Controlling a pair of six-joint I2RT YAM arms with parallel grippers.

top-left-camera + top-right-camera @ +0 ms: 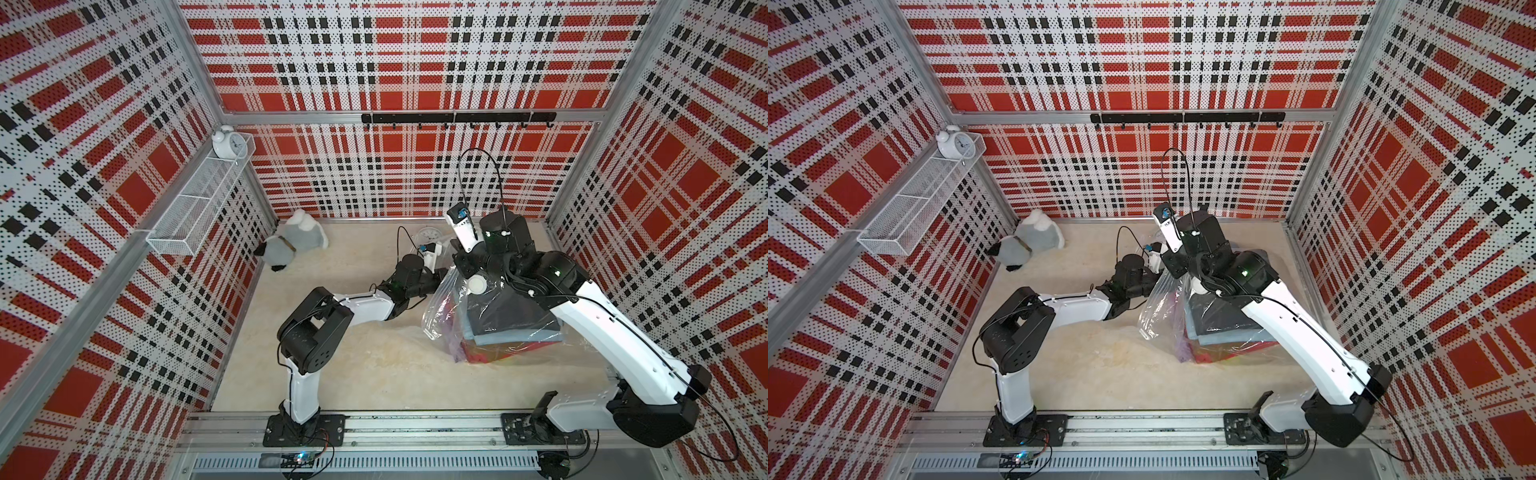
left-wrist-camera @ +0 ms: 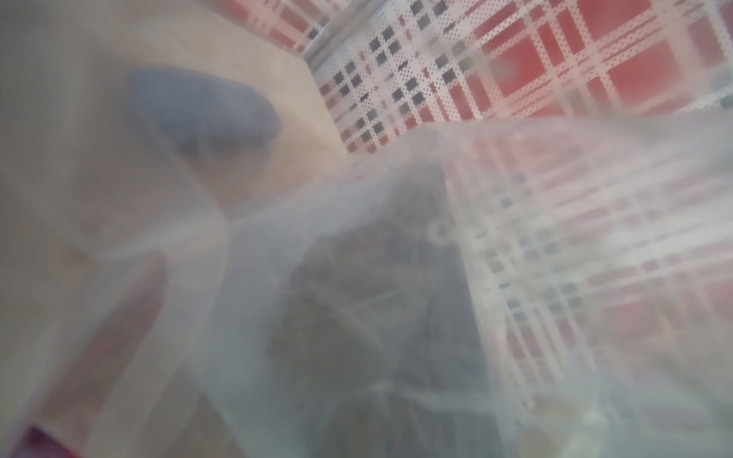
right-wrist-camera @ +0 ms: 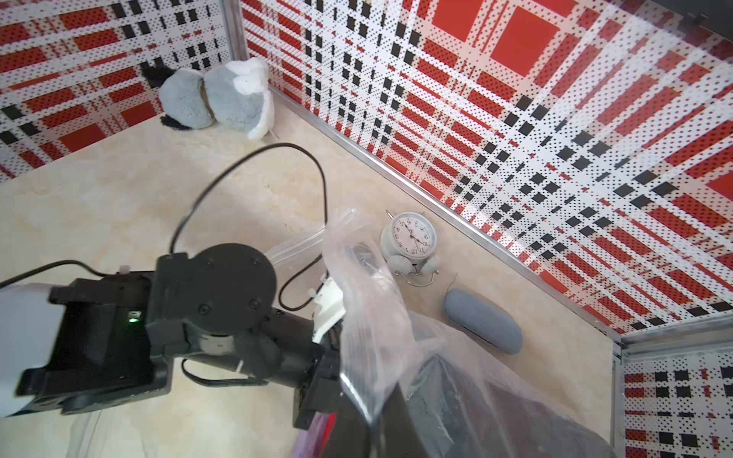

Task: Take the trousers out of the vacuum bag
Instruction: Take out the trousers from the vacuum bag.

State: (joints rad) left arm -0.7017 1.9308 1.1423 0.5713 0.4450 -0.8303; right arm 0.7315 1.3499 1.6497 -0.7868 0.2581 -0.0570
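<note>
The vacuum bag [image 1: 440, 320] [image 1: 1158, 316] lies right of centre, its round white valve cap [image 1: 477, 285] facing up. Inside it sits the stack of folded trousers [image 1: 515, 316] [image 1: 1219, 316], charcoal on top, then light blue, with red at the bottom. My right gripper [image 3: 373, 428] is shut on a fold of the bag's film [image 3: 369, 317] and holds it up over the stack. My left gripper [image 3: 325, 392] [image 1: 442, 272] is beside it at the same raised edge, shut on the film as far as I can see. In the left wrist view, plastic [image 2: 396, 277] veils the lens and hides the jaws.
A grey-white plush toy [image 1: 291, 245] lies in the back left corner. A white alarm clock [image 3: 408, 238] and a grey oval case [image 3: 482, 325] sit behind the bag near the back wall. A wire shelf [image 1: 199, 203] hangs on the left wall, a hook rail [image 1: 457, 118] on the back wall.
</note>
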